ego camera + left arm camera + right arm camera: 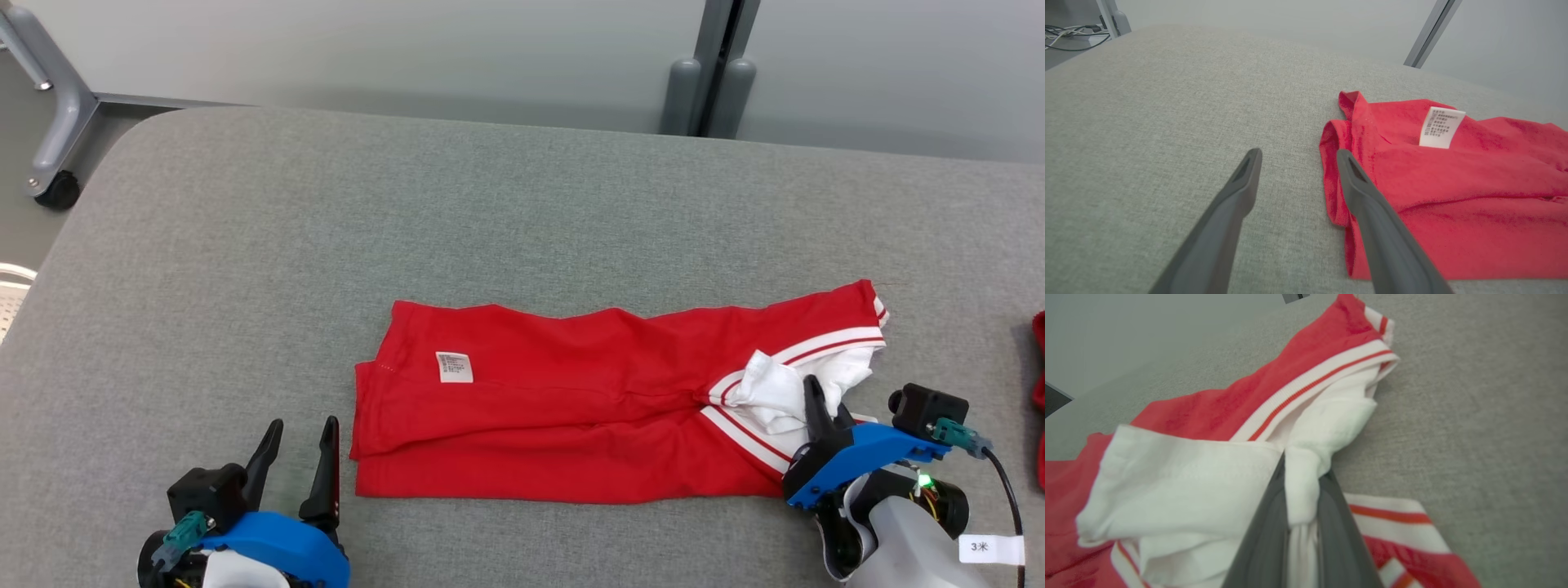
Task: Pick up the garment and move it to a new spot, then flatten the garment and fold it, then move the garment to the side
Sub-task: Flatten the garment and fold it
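On table [490, 204]: garment [571, 408] L-R, collar [784, 384]? R

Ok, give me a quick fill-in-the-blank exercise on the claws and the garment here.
1. The right claw pinches the red garment's ____ fabric.
2. The left claw stands ____ beside the garment, holding nothing.
3. The care label lies nearer the ____ claw.
Missing words: white; open; left.

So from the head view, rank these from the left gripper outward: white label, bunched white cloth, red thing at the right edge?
1. White label, left part of the garment.
2. Bunched white cloth, garment's right end.
3. Red thing, right edge of the table.
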{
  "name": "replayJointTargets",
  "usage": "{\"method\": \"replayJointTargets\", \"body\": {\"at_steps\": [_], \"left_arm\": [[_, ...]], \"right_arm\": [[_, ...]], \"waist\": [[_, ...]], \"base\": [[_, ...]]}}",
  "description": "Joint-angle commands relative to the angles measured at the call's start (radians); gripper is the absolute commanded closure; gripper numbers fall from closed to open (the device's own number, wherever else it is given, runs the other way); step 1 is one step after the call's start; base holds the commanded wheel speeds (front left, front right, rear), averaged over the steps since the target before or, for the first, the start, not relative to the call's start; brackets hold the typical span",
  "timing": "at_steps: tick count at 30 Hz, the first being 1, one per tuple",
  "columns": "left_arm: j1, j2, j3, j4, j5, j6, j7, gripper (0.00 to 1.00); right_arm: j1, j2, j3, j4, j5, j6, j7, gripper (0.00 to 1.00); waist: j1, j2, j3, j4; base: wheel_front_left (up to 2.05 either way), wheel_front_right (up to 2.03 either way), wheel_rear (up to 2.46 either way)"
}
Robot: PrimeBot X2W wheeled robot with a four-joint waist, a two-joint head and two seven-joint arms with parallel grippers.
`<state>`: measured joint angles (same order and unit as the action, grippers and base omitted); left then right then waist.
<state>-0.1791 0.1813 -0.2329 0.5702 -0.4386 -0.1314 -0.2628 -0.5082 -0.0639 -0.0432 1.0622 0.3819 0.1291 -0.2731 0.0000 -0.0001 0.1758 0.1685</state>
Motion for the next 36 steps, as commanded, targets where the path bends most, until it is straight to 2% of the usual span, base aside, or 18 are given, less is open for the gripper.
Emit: {"method": "replayJointTargets", "body": {"at_steps": [1, 6, 11, 15, 19, 23, 29, 36], "left_arm": [[0.012, -0.003, 0.011, 0.0, 0.01, 0.001, -0.002, 0.0], [0.031, -0.016, 0.019, -0.004, 0.021, 0.001, -0.002, 0.0], [0.037, -0.032, 0.029, -0.012, 0.03, 0.001, -0.002, 0.0], [0.045, -0.048, 0.032, -0.014, 0.039, 0.001, -0.002, 0.0], [0.037, -0.053, 0.028, -0.016, 0.045, 0.001, -0.002, 0.0], [0.026, -0.052, 0.011, -0.012, 0.036, 0.001, -0.002, 0.0], [0.018, -0.051, 0.001, 0.006, 0.028, 0.001, -0.002, 0.0], [0.007, -0.056, -0.024, 0.026, 0.018, 0.001, -0.002, 0.0]], "right_arm": [[0.037, 0.017, -0.028, -0.009, -0.028, 0.003, 0.014, 1.0], [0.079, 0.009, -0.155, -0.138, -0.119, 0.002, 0.009, 1.0], [0.125, 0.01, -0.177, -0.212, -0.133, 0.002, 0.008, 1.0], [0.152, 0.01, -0.128, -0.281, -0.112, 0.002, 0.008, 1.0], [0.168, 0.012, -0.016, -0.369, -0.066, 0.002, 0.008, 1.0], [0.17, 0.013, 0.151, -0.442, -0.002, 0.002, 0.008, 1.0], [0.14, 0.011, 0.383, -0.472, 0.088, 0.002, 0.008, 1.0], [0.064, 0.011, 0.557, -0.416, 0.191, 0.002, 0.009, 1.0]], "waist": [[0.0, 0.0001, -0.012, -0.02], [0.0, 0.0001, -0.036, -0.079], [0.0, 0.0001, -0.049, -0.139], [0.0, 0.0001, -0.05, -0.19], [0.0, 0.0001, -0.04, -0.205], [0.0, 0.0001, -0.033, -0.181], [0.0, 0.0001, -0.037, -0.099], [0.0, 0.0001, -0.039, 0.016]], "base": [[0.0, 0.0, 0.0], [0.0, 0.0, 0.0], [0.0, 0.0, 0.0], [0.0, 0.0, 0.0], [0.0, 0.0, 0.0], [0.0, 0.0, 0.0], [0.0, 0.0, 0.0], [0.0, 0.0, 0.0]]}}
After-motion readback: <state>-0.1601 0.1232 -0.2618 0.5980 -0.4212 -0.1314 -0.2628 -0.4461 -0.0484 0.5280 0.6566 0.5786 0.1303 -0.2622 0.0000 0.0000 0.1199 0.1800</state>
